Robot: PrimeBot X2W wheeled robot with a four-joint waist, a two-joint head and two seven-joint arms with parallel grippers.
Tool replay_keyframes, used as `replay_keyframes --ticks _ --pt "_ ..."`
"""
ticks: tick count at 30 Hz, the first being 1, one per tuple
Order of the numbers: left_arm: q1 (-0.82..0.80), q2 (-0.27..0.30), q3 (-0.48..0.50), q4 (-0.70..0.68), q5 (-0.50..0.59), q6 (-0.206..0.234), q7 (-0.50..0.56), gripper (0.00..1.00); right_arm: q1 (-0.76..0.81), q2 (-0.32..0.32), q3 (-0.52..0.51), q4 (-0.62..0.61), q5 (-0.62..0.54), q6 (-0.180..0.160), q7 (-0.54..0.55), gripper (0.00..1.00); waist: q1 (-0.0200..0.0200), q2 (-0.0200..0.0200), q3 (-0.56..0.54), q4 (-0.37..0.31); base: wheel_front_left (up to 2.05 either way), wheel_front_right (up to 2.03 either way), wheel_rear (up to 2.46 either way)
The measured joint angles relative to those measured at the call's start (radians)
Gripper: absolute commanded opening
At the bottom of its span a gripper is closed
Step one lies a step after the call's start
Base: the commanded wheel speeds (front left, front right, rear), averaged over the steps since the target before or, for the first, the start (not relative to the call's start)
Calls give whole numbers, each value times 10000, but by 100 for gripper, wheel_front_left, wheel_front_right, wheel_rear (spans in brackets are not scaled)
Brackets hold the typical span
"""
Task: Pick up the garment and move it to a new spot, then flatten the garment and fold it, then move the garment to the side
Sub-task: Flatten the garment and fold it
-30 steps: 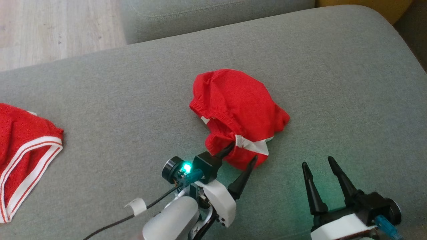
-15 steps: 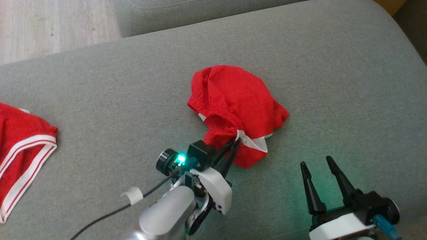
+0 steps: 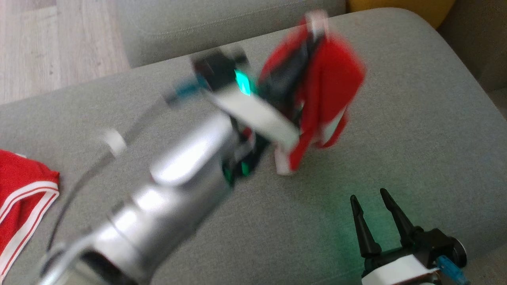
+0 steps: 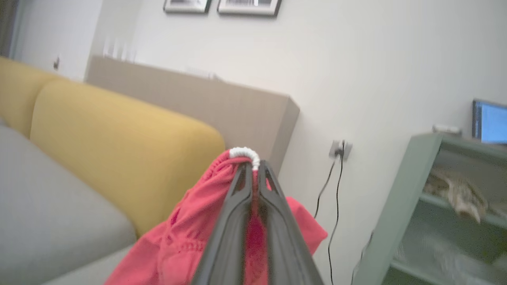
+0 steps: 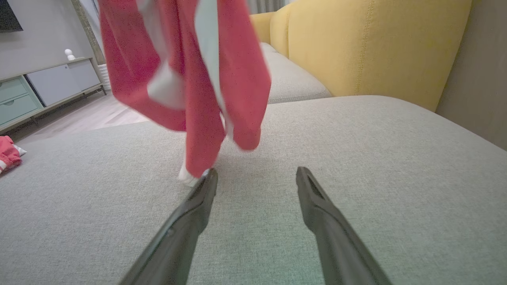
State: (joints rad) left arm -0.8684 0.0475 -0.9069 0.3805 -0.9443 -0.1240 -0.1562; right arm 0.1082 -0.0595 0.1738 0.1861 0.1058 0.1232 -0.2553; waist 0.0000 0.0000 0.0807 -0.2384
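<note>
- Far left, head view: a second red garment [image 3: 23,198] with white trim lies on the grey seat [image 3: 396,138] at the picture's edge; well apart from everything else.
- Left of centre: my left forearm [image 3: 166,198] crosses above the seat; heavily blurred.
- Centre: my left gripper [image 4: 255,168] is clenched on the garment [image 3: 336,79]; in the left wrist view both fingers meet at the tips; a bunched white edge of the cloth is pinched there; red cloth drapes down on either side.
- Garment position: hanging from my left gripper over the far middle of the seat; red with white panels; its lowest white end is at the seat surface or just above it; cannot tell whether it touches.
- Right: my right gripper [image 3: 370,198] is released, fingers spread, holding nothing; low over the near part of the seat; in the right wrist view the garment's lowest end is just beyond the fingertip on that view's left.
- Far right, right wrist view: a yellow backrest [image 5: 376,47] stands behind the seat.
</note>
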Motion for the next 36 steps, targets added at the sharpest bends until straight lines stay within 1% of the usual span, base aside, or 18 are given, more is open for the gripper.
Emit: replay_keyframes --ticks 2,3,6,8,9,11,15,18,22,26,27,28,32,34,36 --pt "-938 -63 608 46 -669 0 -249 0 6 17 -4 -2 0 0 0 100 0 0 -97 -48 0 0 0" --pt "-1357 -79 811 167 -821 0 -263 0 9 31 -15 -6 0 0 0 100 -1 0 -125 -47 0 0 0" --pt "-1908 36 1068 575 -1135 -4 107 0 19 63 -98 -42 2 0 0 100 0 0 -159 17 0 0 0" --pt "-1001 631 1085 614 -1371 -6 140 0 47 104 -232 -171 25 0 -2 100 0 0 -166 117 0 0 0" --pt "-1001 631 1085 614 -1371 -6 140 0 47 104 -232 -171 25 0 -2 100 0 0 -166 117 0 0 0" --pt "290 1187 1108 637 -1593 23 59 0 79 113 -337 -194 104 0 0 100 0 0 -142 236 0 0 0" --pt "3268 2209 1024 761 -1933 370 -176 0 133 119 -430 -209 291 0 0 100 0 0 -27 536 0 0 0" --pt "4597 2656 1122 727 -2031 606 -506 0 83 125 -449 -222 589 0 0 100 0 0 146 709 0 0 0" --pt "5008 2915 1511 324 -2075 802 -755 0 -224 127 -458 -111 721 0 -2 100 0 0 357 978 0 0 0" --pt "5179 2953 1705 19 -2038 815 -842 0 -1058 125 -483 416 1020 0 -2 100 1 0 521 1317 0 0 0" --pt "5226 2934 1705 -13 -1998 813 -842 0 -1307 125 -472 702 1191 0 0 100 1 0 553 1413 0 0 0" --pt "5282 2892 1687 -44 -1962 798 -842 0 -1819 117 -226 1509 1639 0 -2 100 1 0 609 1608 0 0 0" --pt "5246 2761 1651 -56 -1701 784 -861 0 -2806 94 504 3241 2924 0 4 100 1 0 703 1940 0 0 0" --pt "5239 2623 1618 -33 -1628 698 -874 0 -3298 -6 1041 3910 3599 0 123 100 1 0 740 2079 0 0 0" --pt "5200 2516 1576 31 -1549 623 -874 0 -3745 -213 1463 4295 4031 0 138 100 1 0 771 2191 0 0 0"
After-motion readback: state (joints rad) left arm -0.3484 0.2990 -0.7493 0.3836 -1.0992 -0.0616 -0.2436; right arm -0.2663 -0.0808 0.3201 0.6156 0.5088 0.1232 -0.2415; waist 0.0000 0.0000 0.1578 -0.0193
